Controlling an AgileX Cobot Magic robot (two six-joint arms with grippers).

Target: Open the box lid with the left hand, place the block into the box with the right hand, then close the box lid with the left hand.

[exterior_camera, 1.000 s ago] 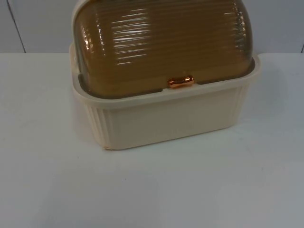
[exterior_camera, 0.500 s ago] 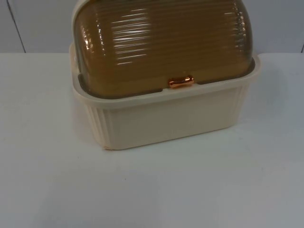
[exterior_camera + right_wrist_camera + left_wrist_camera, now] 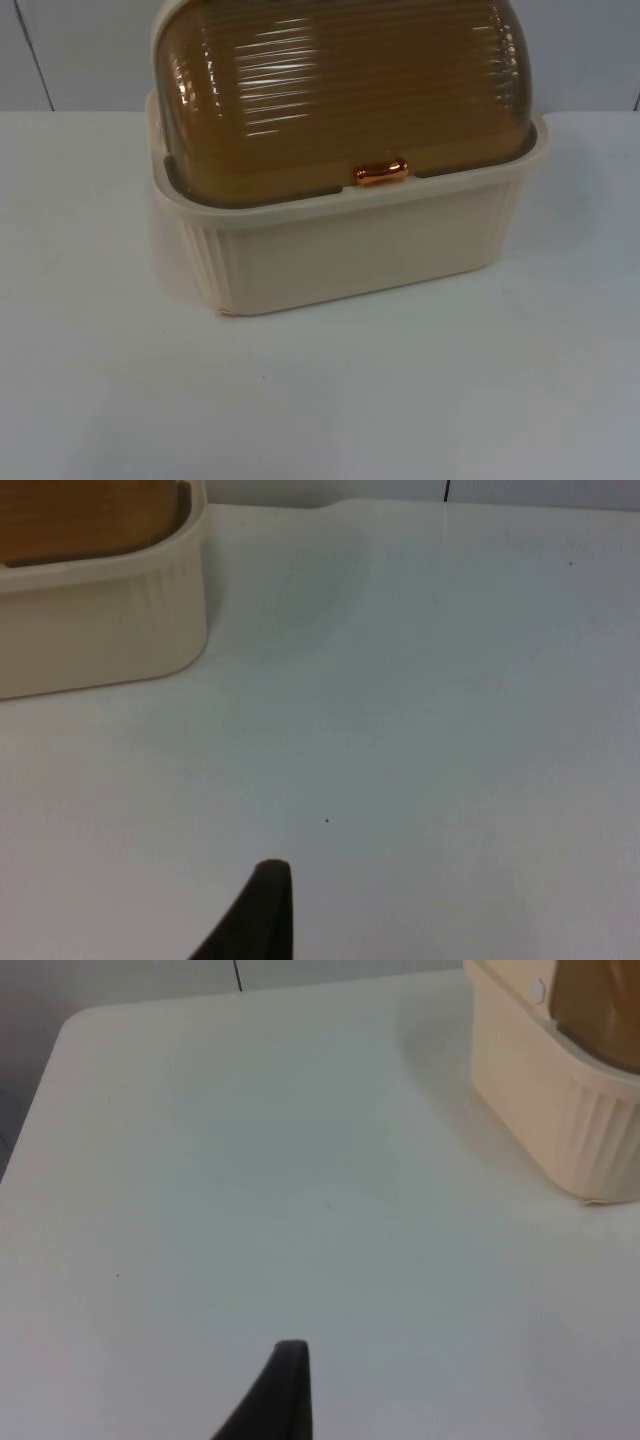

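Box (image 3: 340, 250): on my table (image 3: 320, 400), toward the partition wall (image 3: 80, 55) behind. Lid (image 3: 340, 90): down on the box, handle (image 3: 381, 172) at its front edge. My grippers: off to either side.

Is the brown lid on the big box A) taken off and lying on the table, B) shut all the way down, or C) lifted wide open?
B: the brown ribbed lid sits down on the cream box, its copper handle resting at the front rim.
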